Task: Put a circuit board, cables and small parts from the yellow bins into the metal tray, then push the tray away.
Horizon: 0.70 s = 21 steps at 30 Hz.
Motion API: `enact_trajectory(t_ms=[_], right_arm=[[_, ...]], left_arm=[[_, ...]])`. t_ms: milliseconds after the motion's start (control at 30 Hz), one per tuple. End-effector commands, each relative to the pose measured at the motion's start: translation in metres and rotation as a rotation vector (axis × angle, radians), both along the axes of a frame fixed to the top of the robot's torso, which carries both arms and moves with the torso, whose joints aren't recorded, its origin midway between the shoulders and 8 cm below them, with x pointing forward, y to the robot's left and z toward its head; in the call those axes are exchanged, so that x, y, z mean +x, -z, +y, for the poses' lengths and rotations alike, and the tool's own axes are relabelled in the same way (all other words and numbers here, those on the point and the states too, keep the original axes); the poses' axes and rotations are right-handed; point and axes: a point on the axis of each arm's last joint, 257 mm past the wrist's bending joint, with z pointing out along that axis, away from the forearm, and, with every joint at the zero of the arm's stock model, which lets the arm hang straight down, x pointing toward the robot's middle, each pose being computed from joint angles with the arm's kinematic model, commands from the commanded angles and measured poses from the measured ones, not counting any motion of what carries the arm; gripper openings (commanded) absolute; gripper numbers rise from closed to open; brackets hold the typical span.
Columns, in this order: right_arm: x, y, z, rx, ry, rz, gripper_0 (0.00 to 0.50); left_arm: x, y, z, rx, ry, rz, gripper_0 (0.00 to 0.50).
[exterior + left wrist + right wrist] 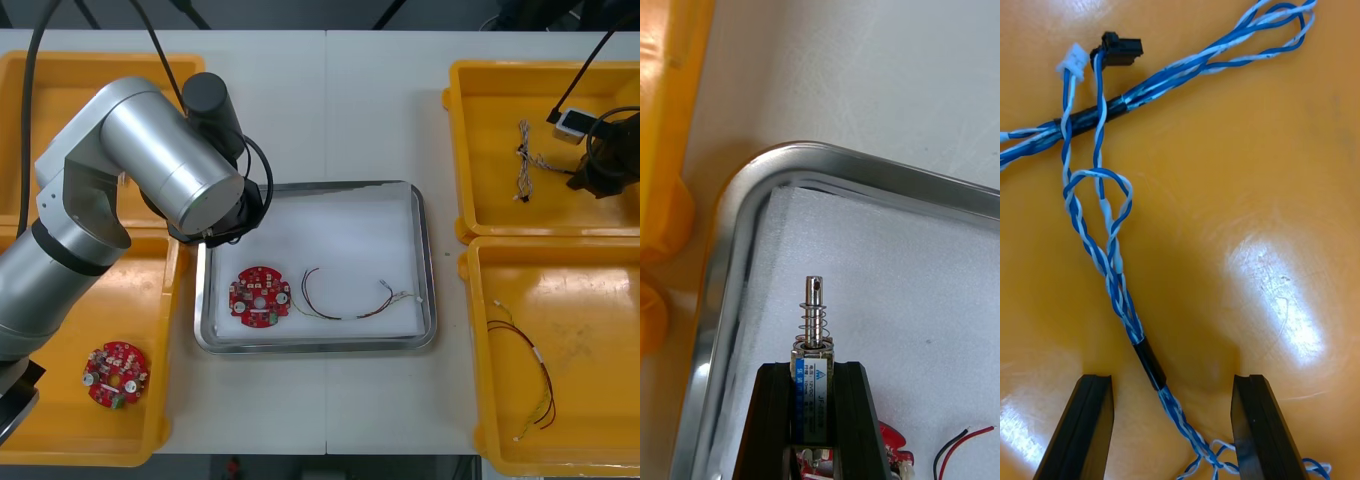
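**Open room from 12 to 4 o'clock**

In the shiny metal tray with white lining [425, 260] I see bare lining from 12 to 4 o'clock. The round red circuit board [259, 296] sits at 8, the thin red-and-black cable [345, 305] at 6. The big silver left arm [165, 165] overhangs the 10 o'clock corner.

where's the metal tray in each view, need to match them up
front view: metal tray sits mid-table between the yellow bins.
left wrist view: its rounded corner curves beyond the left gripper, shut on a small metal part.
right wrist view: faces the far right bin's floor, open right gripper straddling a blue and white cable.
shared landmark: red circuit board in the tray, beside the left fingers.
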Motion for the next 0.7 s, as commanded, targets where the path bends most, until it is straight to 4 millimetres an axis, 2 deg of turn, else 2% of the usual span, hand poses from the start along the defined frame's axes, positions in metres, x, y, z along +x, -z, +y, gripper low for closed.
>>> enact_trajectory(t_ms=[33,200,333,433,600,700], right_arm=[[-0.008,0.019,0.008,0.031,0.017,0.048,0.458],[-0.015,0.024,0.008,0.069,0.047,0.073,0.456],[-0.020,0.032,0.019,0.166,0.072,0.084,0.457],[-0.021,0.034,0.019,0.175,0.078,0.085,0.455],[-0.019,0.034,0.021,0.177,0.079,0.078,0.458],[-0.021,0.039,0.017,0.178,0.088,0.077,0.415]], left_arm=[[-0.001,0.009,-0.020,-0.010,0.042,-0.031,0.000],[0.007,0.019,-0.021,-0.005,0.040,-0.044,0.000],[0.013,0.030,-0.019,0.023,0.042,-0.055,0.000],[0.016,0.033,-0.018,0.031,0.041,-0.059,0.000],[0.013,0.038,-0.020,0.035,0.049,-0.052,0.002],[0.011,0.040,-0.021,0.039,0.051,-0.049,0.040]])
